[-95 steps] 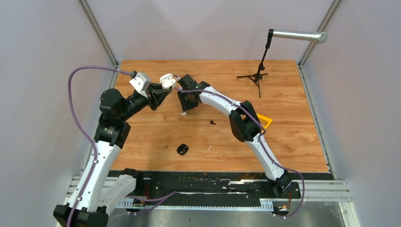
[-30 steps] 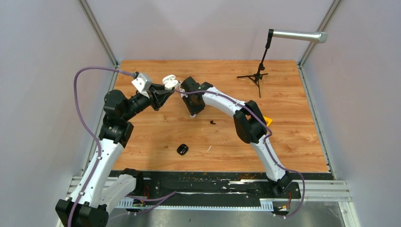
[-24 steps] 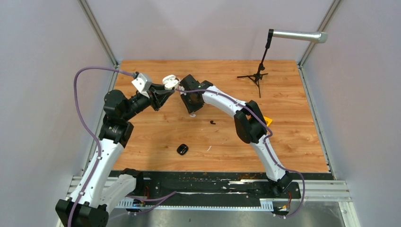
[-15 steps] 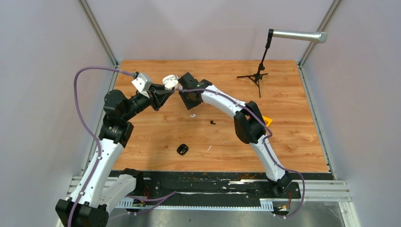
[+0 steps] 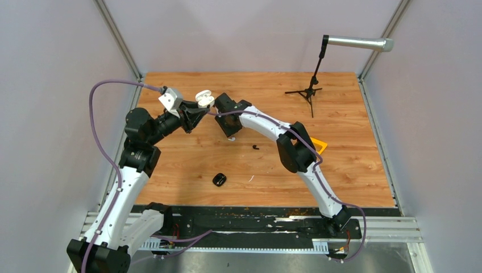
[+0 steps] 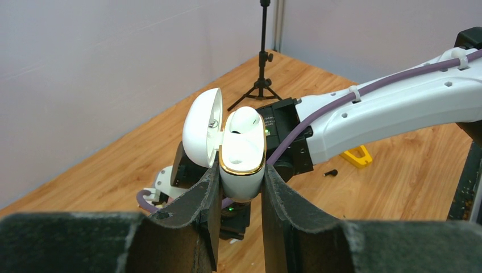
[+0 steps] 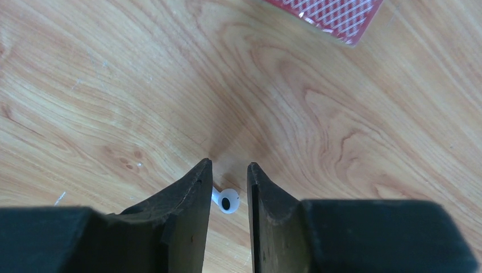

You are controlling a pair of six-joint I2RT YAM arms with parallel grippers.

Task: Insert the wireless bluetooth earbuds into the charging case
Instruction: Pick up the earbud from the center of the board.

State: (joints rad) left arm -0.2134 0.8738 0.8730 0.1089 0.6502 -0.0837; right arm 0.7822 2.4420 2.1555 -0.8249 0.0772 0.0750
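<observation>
Left gripper [image 6: 240, 168]: clamped tight on white case [image 6: 242, 159], held up off table [image 5: 187, 159] at far left-centre. Lid [image 6: 202, 133] hinged open, leaning to the left in the left wrist view. White earbud [image 6: 245, 118] seated in case, head showing above the gold rim. Other slot not visible.

Right gripper [image 7: 229, 168]: jaws parted by a narrow gap, pointing down at the wood, just beside the case in the top view. Second earbud [image 7: 226, 200], also white, lying on the table in line with the gap, low between the fingers [image 7: 190, 196]. Contact with either finger: cannot tell.

Black earbud [image 5: 255, 147] loose on table, near the right forearm, apart from both grippers. Dark object [image 5: 219, 180] nearer the bases, too small to identify. Thin white sliver [image 5: 250, 178] just beside it. Yellow piece [image 5: 320, 145] partly behind the right arm. Tripod [image 5: 308, 91] at far right. Red patterned item [image 7: 335, 16] at the top edge of the right wrist view.
</observation>
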